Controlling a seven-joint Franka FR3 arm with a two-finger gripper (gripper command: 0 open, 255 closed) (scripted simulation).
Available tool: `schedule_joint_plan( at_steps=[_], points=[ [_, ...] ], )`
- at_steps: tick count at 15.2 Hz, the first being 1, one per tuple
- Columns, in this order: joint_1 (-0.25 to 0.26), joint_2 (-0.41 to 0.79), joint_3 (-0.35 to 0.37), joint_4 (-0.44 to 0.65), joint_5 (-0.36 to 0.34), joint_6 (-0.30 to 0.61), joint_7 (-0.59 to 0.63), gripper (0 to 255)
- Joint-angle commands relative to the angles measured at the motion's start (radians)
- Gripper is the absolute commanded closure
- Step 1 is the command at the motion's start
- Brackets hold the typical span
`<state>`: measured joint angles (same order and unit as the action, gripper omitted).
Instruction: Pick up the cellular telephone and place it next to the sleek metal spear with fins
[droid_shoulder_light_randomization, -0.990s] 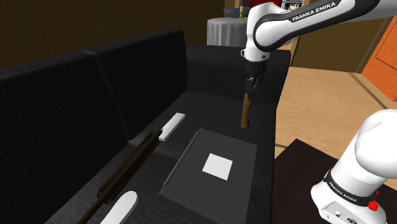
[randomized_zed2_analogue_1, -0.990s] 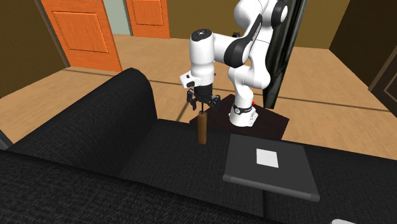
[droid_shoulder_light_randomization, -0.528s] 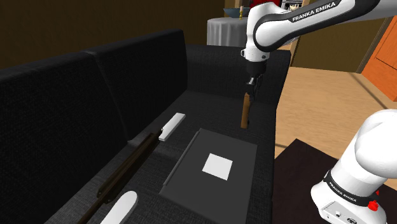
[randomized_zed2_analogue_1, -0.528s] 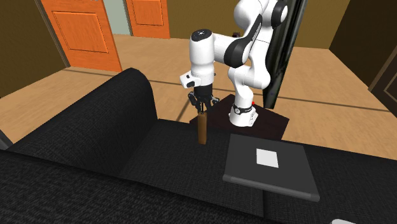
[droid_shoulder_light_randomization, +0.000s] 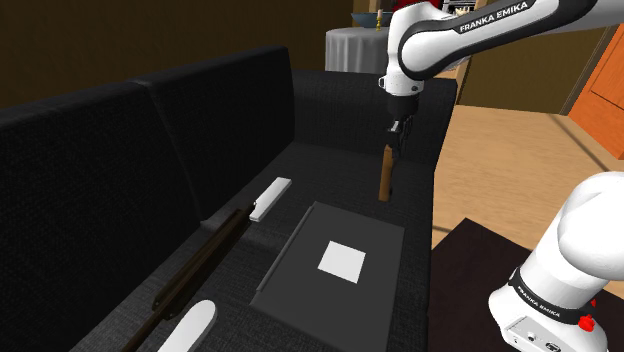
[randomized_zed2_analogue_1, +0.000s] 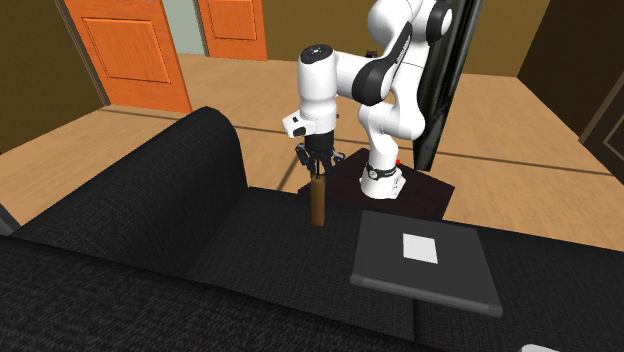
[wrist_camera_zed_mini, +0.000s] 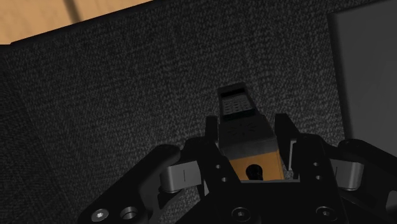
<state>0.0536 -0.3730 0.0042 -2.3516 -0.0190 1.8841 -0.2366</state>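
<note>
While jaws clasp phone (droid_shoulder_light_randomization: 383, 176), slab (droid_shoulder_light_randomization: 300, 262) near, spear (droid_shoulder_light_randomization: 200, 257) beyond.

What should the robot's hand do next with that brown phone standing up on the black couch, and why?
Probably lift straight up: the hand looks shut on the top of the slim brown phone, which stands upright on the black sofa.

Exterior cameras view the sofa (droid_shoulder_light_randomization: 335, 165) at roughly right angles.

The phone's (wrist_camera_zed_mini: 235, 105) near end is hidden within the gripper (wrist_camera_zed_mini: 247, 137). The dark spear (droid_shoulder_light_randomization: 195, 265) and a white rounded object (droid_shoulder_light_randomization: 190, 325) run off the shoulder view's bottom edge.
</note>
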Motion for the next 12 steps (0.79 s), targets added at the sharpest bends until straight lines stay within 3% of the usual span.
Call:
schedule_joint_plan(
  at_steps=[1,12],
  points=[
    [0.0,-0.007,0.0,0.015,0.0,-0.021,0.0,255],
    [0.0,-0.024,0.0,0.148,0.001,-0.172,-0.003,255]
  ],
)
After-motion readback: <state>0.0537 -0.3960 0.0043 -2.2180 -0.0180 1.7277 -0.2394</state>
